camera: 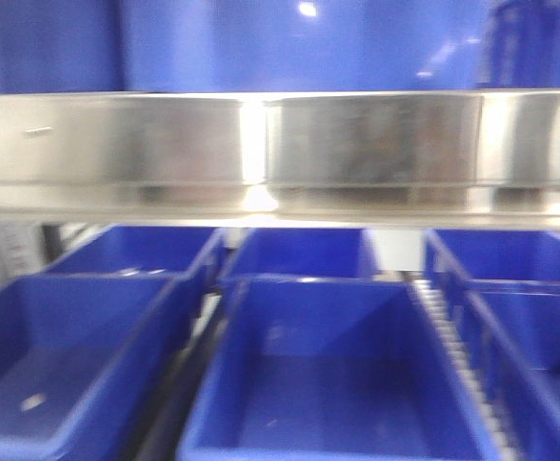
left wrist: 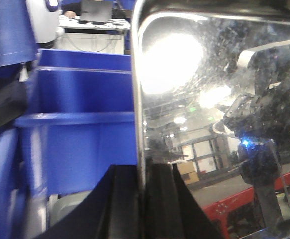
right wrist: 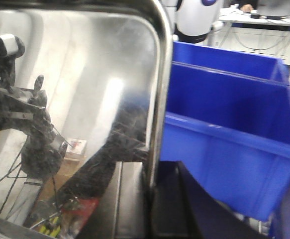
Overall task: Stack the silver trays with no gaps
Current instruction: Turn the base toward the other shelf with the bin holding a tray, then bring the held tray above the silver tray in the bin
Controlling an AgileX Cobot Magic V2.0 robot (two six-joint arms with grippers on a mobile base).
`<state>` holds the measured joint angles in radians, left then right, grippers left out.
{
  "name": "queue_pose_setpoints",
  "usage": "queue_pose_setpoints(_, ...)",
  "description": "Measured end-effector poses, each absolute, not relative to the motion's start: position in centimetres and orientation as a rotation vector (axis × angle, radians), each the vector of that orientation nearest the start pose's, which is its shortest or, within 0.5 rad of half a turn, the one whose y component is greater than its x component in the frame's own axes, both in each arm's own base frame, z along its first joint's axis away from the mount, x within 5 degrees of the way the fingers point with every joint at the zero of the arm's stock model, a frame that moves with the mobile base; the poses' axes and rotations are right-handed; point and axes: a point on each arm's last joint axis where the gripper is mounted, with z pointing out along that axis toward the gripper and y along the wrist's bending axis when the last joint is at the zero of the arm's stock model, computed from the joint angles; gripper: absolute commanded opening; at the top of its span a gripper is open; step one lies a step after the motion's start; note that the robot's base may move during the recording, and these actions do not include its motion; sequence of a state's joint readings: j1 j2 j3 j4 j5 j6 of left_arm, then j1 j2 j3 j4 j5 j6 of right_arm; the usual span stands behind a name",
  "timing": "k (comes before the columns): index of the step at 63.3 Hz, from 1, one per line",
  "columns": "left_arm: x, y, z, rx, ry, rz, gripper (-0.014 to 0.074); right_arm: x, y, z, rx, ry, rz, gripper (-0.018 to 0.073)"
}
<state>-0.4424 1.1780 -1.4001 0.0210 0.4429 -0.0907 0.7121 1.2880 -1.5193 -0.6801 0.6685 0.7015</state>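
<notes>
At opposite rims of the silver tray (left wrist: pixel 209 99), left gripper (left wrist: pixel 141 174) and right gripper (right wrist: pixel 152 177) each pinch its edge; its length runs between them, neither arm nearer.

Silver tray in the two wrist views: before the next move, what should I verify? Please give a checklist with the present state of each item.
1. Left gripper grips the silver tray rim: ok, one finger on each side of it.
2. Right gripper grips a tray rim: ok, same way.
3. Both grippers hold the same tray: ok.
4. Tray to stack onto is in view: cannot tell, the front view is blurred.
5. Blue bins are clear of the tray: cannot tell, they look close beside the rim.
</notes>
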Motion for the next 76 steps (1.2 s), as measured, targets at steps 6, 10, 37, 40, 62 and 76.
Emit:
queue_pose_setpoints(6,22.62,-10.62,48.37,0.31,1.69,-0.375,-0.0017,22.84,15.03,48.51,-0.23,1.776,0.249,-0.0069)
queue_pose_setpoints(10,22.62,-10.62,48.37,0.31,1.69,-0.375,-0.0017,22.84,15.03,48.51,-0.23,1.776,0.249,-0.0069)
queue_pose_setpoints(37,22.62,-10.62,48.37,0.31,1.69,-0.375,-0.0017,22.84,15.03,48.51,-0.23,1.776,0.249,-0.0069)
queue_pose_setpoints(40,22.62,-10.62,48.37,0.31,1.69,-0.375,-0.0017,22.84,15.03,48.51,-0.23,1.776,0.249,-0.0069)
queue_pose_setpoints(62,22.62,-10.62,48.37,0.31,1.69,-0.375,-0.0017,22.84,15.03,48.51,-0.23,1.776,0.249,-0.0069)
queue_pose_setpoints(76,22.62,-10.62,48.37,0.31,1.69,-0.375,-0.0017,22.84,15.03,48.51,-0.23,1.776,0.249,-0.0069)
